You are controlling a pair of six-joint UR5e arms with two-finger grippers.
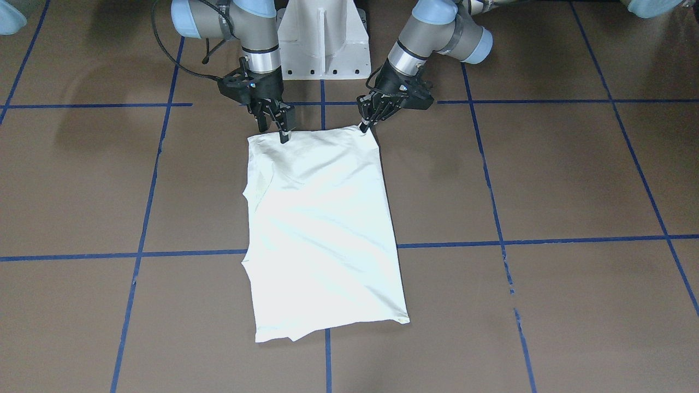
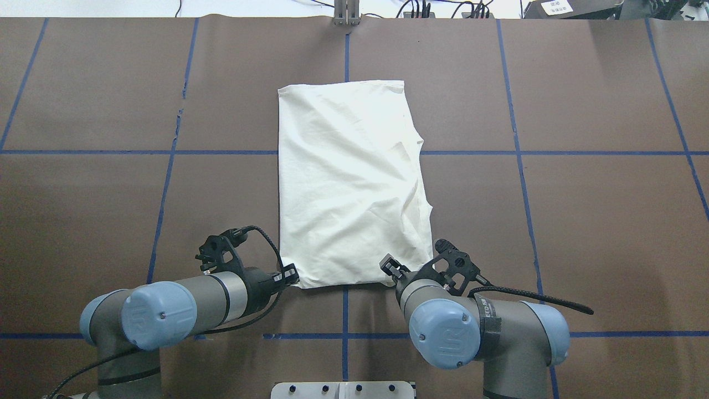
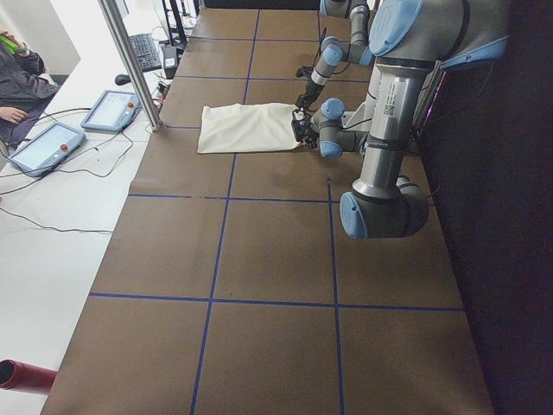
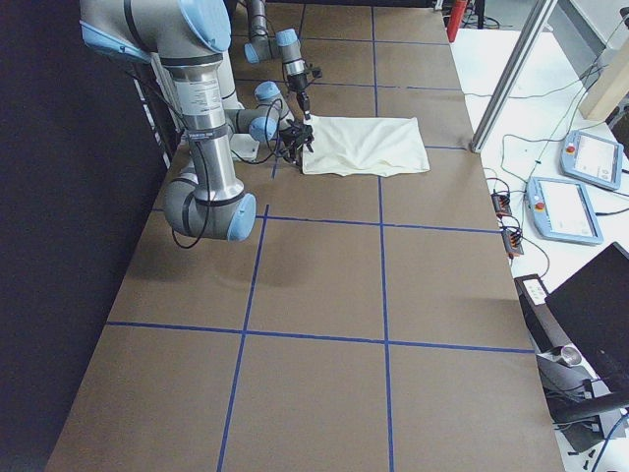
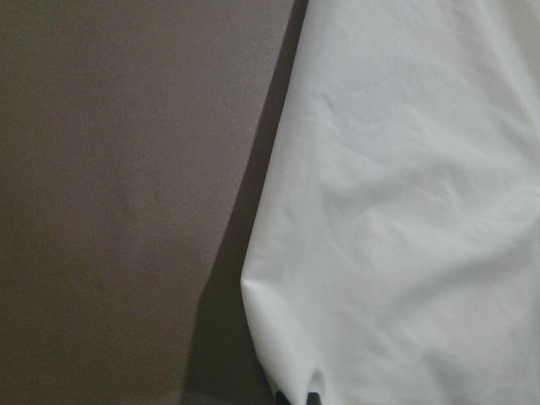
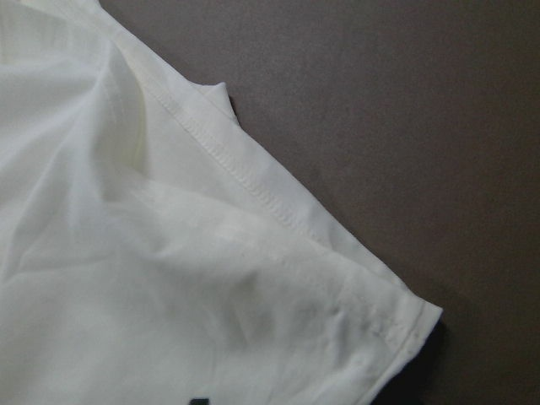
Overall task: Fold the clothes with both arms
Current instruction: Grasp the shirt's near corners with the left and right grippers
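Item: cream T-shirt (image 2: 349, 183), folded to a long rectangle, plain side up, lightly creased.
Position: flat on the brown desk (image 2: 581, 221), at its middle, long axis running away from the robot; the near short edge lies just before the two wrists, and the far short edge lies close to the desk's far edge.
Outline: left long edge straight; right long edge uneven, with small folds jutting out.
Left arm (image 2: 183, 302): reaches in low from the robot's left, wrist turned toward the shirt.
Left gripper (image 2: 289, 279): at the near left corner of the shirt; fingers drawn together to a point, pinching that corner.
Left wrist view: cloth fills the right half, bare desk the left, dark fingertips just showing at the lower edge.
Right arm (image 2: 476, 327): comes in from the robot's right, wrist bent down to the near edge.
Right gripper (image 2: 390, 269): at the shirt's near edge toward its right corner; one finger tip touches the cloth; the fingers stand spread, not pinching it.
Right wrist view: a corner of the shirt with a stitched hem (image 6: 245, 181), lying on the desk.
Desk marking: blue tape lines (image 2: 166, 183) in a grid; one crosses under the shirt.
Fixtures: white pedestal (image 1: 322, 43) between the arm bases; two control tablets (image 3: 108, 111) on the white surface beyond the desk's far edge.
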